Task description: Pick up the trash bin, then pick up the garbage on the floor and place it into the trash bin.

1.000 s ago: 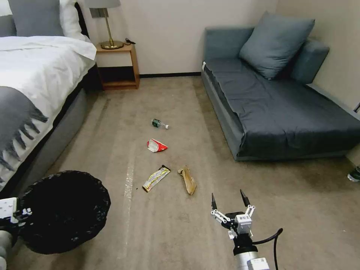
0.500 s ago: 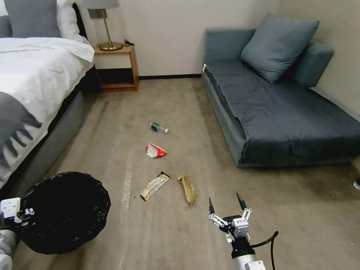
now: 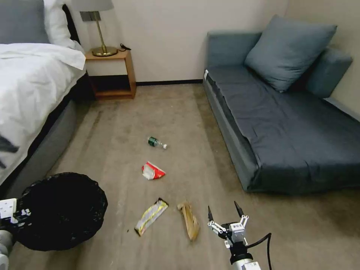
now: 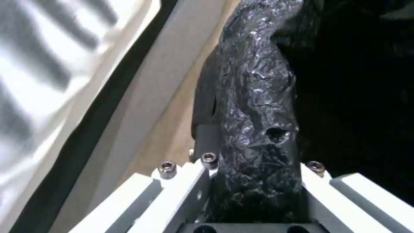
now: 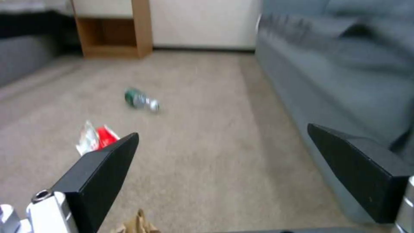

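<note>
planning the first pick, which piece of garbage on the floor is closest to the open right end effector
The brown crumpled paper bag, lying just left of the right end effector. The yellow-silver wrapper, red-and-white packet and bottle all lie farther off.

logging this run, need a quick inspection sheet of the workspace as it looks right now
Surface: beige carpet, faint streaks.
Job's things: trash bin, black liner, held at its rim on the robot's left. Bottle, red-and-white packet, yellow-silver wrapper and brown paper bag lie apart on the floor.
Clutter: nothing seen beyond the litter.
Grippers: left gripper shut on the bin rim; right gripper open, empty, beside the paper bag.
Cables: black cable looping by the right wrist.
Surroundings: bed left, nightstand with lamp, sofa right.
</note>
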Available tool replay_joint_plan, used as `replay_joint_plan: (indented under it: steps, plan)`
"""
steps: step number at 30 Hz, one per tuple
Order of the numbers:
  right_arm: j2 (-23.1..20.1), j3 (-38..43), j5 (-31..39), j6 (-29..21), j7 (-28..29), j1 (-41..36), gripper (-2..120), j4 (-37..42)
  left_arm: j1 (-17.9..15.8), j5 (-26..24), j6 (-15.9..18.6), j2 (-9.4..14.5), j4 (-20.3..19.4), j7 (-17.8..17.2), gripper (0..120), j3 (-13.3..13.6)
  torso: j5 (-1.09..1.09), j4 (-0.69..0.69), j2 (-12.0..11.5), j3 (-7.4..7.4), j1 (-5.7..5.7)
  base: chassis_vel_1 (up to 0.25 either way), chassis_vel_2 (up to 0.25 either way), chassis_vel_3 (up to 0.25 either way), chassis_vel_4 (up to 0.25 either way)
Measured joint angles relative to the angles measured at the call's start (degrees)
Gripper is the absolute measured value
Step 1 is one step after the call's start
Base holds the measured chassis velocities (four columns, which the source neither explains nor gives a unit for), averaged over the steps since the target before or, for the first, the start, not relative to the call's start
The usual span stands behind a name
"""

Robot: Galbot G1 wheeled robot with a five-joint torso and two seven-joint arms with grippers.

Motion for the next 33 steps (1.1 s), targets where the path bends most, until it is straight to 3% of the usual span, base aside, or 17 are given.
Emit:
replay_joint_plan:
  steps: [5, 9, 11, 14, 17, 22, 29, 33]
  plan:
    - [-3.2, -4.0, 3.2, -7.2, -0.8, 3.1, 100, -0.6, 0.2, 0.1, 0.0, -0.5, 0.0, 0.1, 2, 0.2, -0.12, 0.01, 0.0, 0.01, 0.00, -0.174, 0.162, 0.141, -0.119]
    - [-8.3, -11.8, 9.8, -18.8, -2.5, 10.0, 100, -3.1, 0.8, 1.1, 0.0, -1.2, -0.4, 0.2, 2, 0.7, -0.17, 0.07, 0.0, -0.01, 0.00, -0.004, 0.009, 0.013, -0.005]
    - [-9.0, -13.2, 11.2, -21.0, -2.9, 11.2, 100, -3.5, 0.9, 1.2, 0.0, -1.2, -0.4, 0.2, 2, 0.7, -0.17, 0.08, 0.0, -0.01, 0.00, 0.049, -0.031, -0.040, 0.060]
    - [-12.5, -17.1, 18.8, -31.0, -4.3, 16.6, 100, -5.5, 1.5, 2.0, 0.1, -1.8, -1.1, 0.3, 2, 1.1, -0.09, 0.07, 0.0, -0.01, -0.01, 0.037, -0.019, -0.024, 0.024]
    - [-14.0, -18.4, 21.6, -34.2, -4.7, 19.6, 100, -7.2, 1.9, 2.5, 0.1, -2.3, -1.5, 0.4, 2, 1.4, -0.20, 0.06, 0.0, 0.00, 0.00, 0.000, 0.000, 0.000, 0.000]
    - [-16.8, -20.7, 25.4, -39.0, -4.7, 25.4, 100, -11.9, 2.6, 3.2, 0.0, -3.5, -2.6, 0.4, 2, 1.7, -0.20, 0.05, 0.0, -0.01, 0.00, 0.000, 0.000, 0.000, 0.000]
    - [-18.8, -23.4, 30.5, -42.5, -5.5, 30.2, 100, -16.2, 3.0, 3.4, -0.1, -3.9, -2.8, 0.5, 2, 1.8, -0.20, 0.05, 0.0, 0.00, 0.00, 0.000, 0.000, 0.000, 0.000]
    - [-19.0, -25.3, 31.5, -43.4, -5.6, 32.2, 92, -18.3, 3.0, 3.5, -0.1, -3.9, -3.0, 0.6, 2, 1.9, -0.21, 0.05, 0.0, 0.00, 0.00, 0.000, 0.000, 0.000, 0.000]
